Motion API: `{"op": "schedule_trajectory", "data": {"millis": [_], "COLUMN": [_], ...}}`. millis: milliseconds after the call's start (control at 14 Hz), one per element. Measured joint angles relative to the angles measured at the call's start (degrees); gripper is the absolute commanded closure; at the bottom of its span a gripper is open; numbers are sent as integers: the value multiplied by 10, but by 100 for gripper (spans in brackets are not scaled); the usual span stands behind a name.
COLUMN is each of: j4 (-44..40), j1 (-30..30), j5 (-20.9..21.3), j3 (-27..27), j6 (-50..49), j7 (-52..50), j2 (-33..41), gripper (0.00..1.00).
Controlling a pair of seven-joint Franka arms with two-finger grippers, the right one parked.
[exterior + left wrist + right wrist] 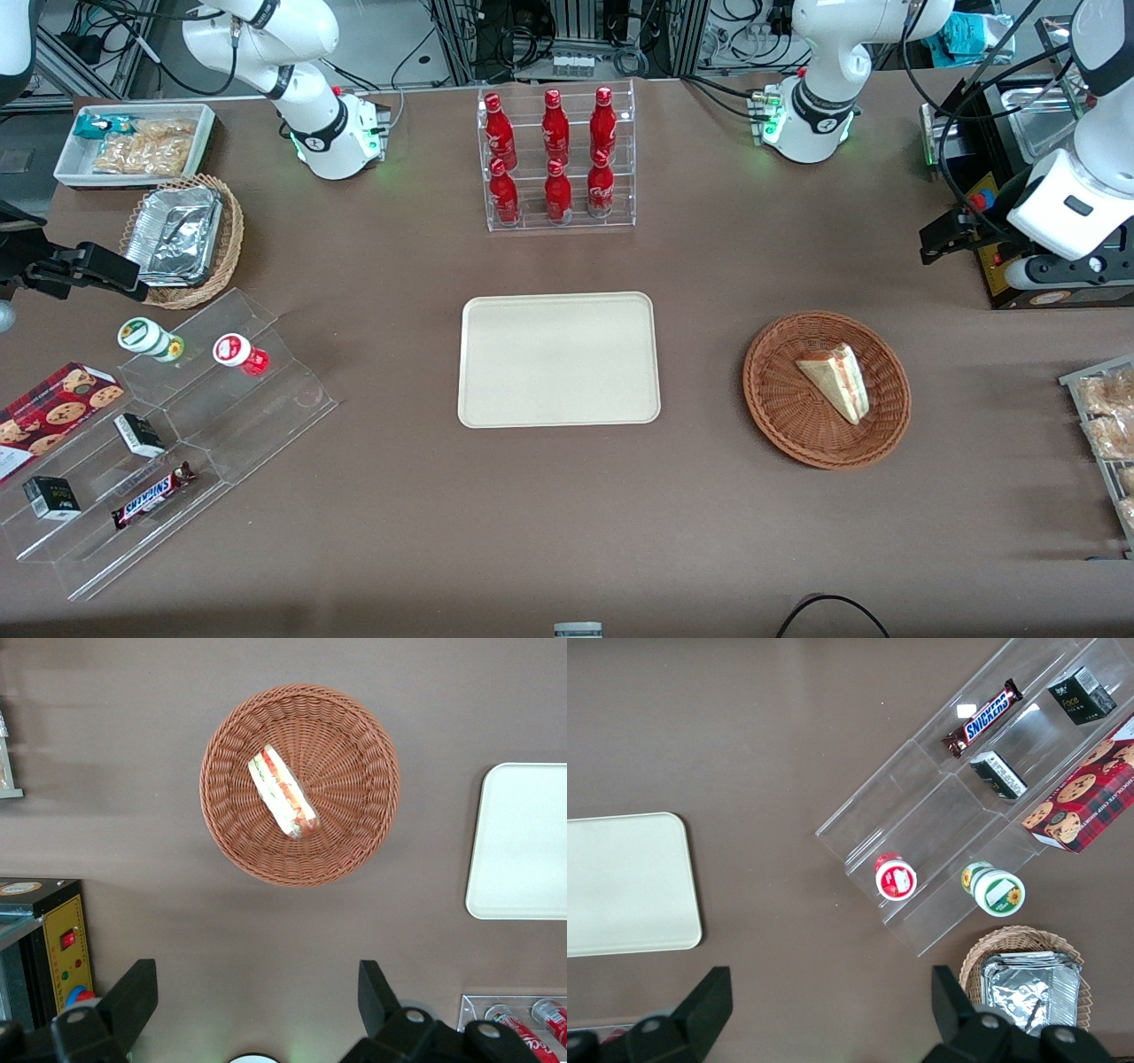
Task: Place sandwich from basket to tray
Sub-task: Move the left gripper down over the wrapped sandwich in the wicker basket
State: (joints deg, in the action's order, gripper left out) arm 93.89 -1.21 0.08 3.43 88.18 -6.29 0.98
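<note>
The working arm's hand [252,1010] hung high above the tabletop [567,496] with its two fingers [133,997] spread wide and nothing between them. In the front view it sat at the working arm's end of the tabletop, well above and apart from the basket [780,416]. From that height the wrist camera took in the whole basket and a corner of the tray, so this looked like a survey pose taken before any descent.

The sandwich [283,791] lay on its side in the basket [354,828], near the middle of the woven floor and clear of the rim. Its striped filling edge faced up and its long axis ran at a slant. It seemed the open fingers would have to turn to straddle the narrow width of the wedge rather than its length. The clear wrap would likely be slick, and the bread soft, so a light squeeze looked wise.

The tray [558,359] lay flat and bare beside the basket, toward the middle of the tabletop, with open tabletop between them. A rack of red bottles [556,155] stood farther from the front camera than the tray, out of the likely carrying path.
</note>
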Motion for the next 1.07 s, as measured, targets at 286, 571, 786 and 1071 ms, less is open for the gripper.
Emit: {"op": "schedule_trajectory", "data": {"millis": [286, 571, 786, 1071], "j4": [5, 20, 57, 133], "j1": [0, 0, 0, -1], "j5": [2, 2, 2, 2], "j3": [0, 1, 1, 2], "j6": [0, 18, 93, 199], "j7": [0, 0, -4, -68], "j2": [-8, -68, -104, -113], "gripper": [0, 0, 0, 0]}}
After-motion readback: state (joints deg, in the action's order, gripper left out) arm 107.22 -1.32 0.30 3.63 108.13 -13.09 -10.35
